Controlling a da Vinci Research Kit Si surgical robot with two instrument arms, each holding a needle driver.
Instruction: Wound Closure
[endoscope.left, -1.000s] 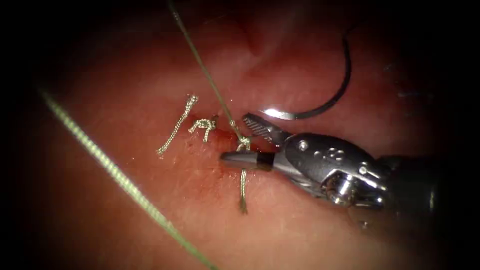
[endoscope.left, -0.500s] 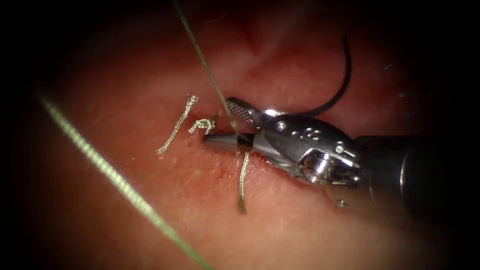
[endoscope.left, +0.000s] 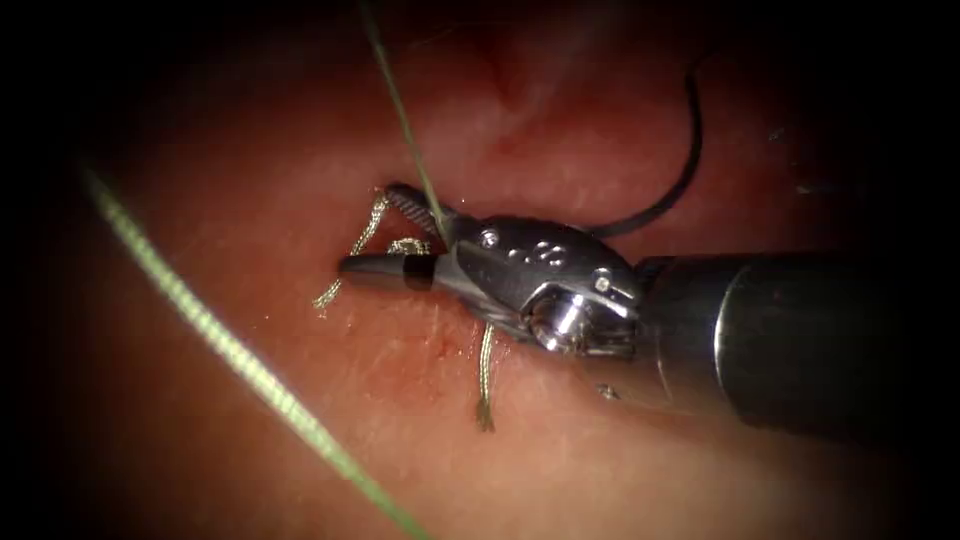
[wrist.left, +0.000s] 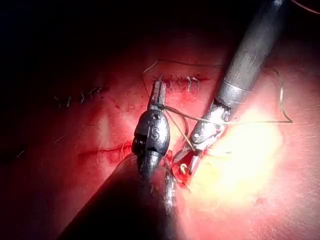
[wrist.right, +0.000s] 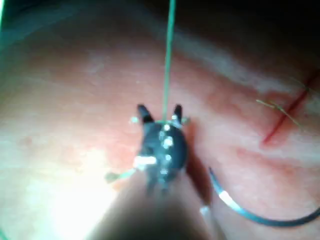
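My right tool (endoscope.left: 378, 232) reaches in from the right over the cut, its jaws open. The taut thread (endoscope.left: 405, 120) runs down from above and passes between them close to the hinge. In the right wrist view, that thread (wrist.right: 167, 60) stands between the two open tips of the right tool (wrist.right: 160, 112). The curved needle (endoscope.left: 685, 160) lies loose on the tissue (endoscope.left: 250, 190) behind the right tool, held by neither tool. In the left wrist view, my left tool (wrist.left: 159, 92) is shut on the thread (wrist.left: 240, 121).
A tied knot (endoscope.left: 405, 245) sits on the cut beside the right jaws. Cut thread ends (endoscope.left: 485, 385) lie around it. A thick strand of thread (endoscope.left: 200, 320) crosses the foreground on the left. Red fluid wets the cut. An older stitched line (wrist.left: 80, 97) shows in the left wrist view.
My right tool has slid left along the cut with its jaws open, so the taut thread now lies deep between them. The needle has not moved.
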